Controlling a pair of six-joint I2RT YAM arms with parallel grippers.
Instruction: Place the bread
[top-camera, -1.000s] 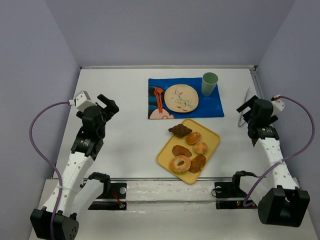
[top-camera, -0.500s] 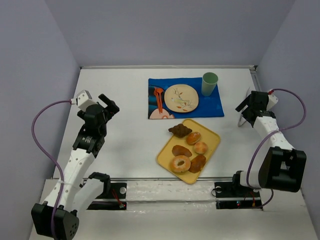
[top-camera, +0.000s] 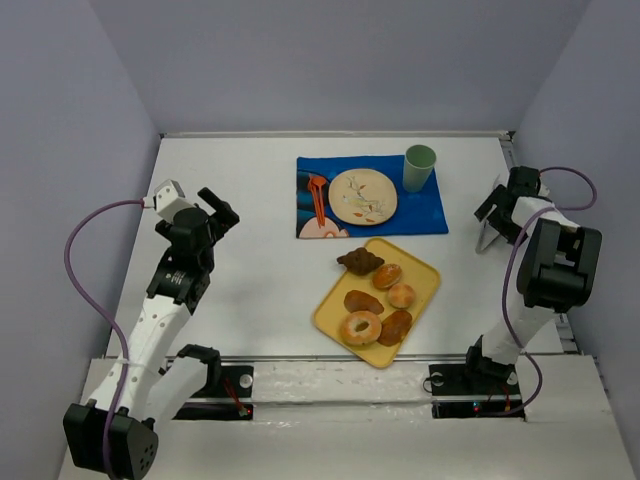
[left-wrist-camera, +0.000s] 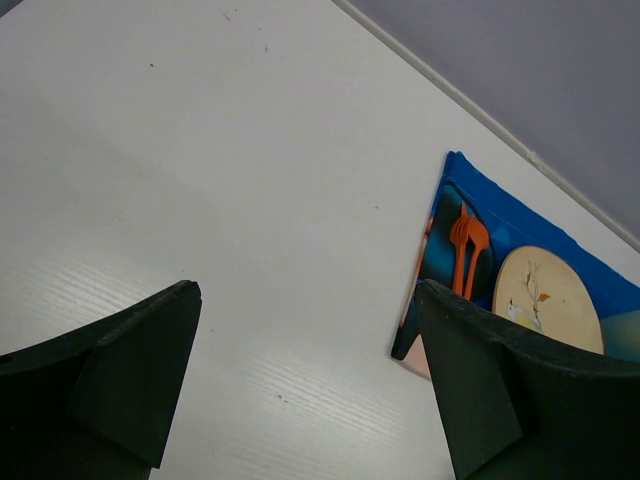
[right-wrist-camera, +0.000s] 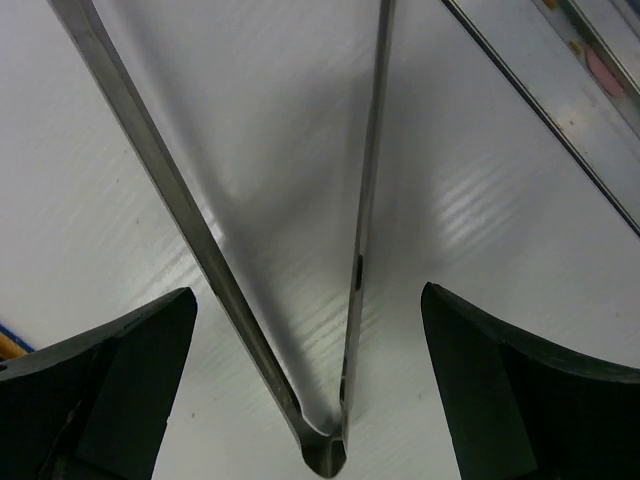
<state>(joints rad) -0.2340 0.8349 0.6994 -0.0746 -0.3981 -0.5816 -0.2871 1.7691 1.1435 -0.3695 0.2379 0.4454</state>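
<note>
Right arm has folded upright, right gripper (top-camera: 493, 208) gaping wide above the tongs (right-wrist-camera: 200, 240). Well to its left sits the bread (top-camera: 387, 275), golden-brown with a glossy darker top. The left gripper (left-wrist-camera: 305, 290) is open too.

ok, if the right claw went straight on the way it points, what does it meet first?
Probably the metal tongs lying on the table: their joined end sits right ahead of the open right claw. Depth to them is unclear.
</note>
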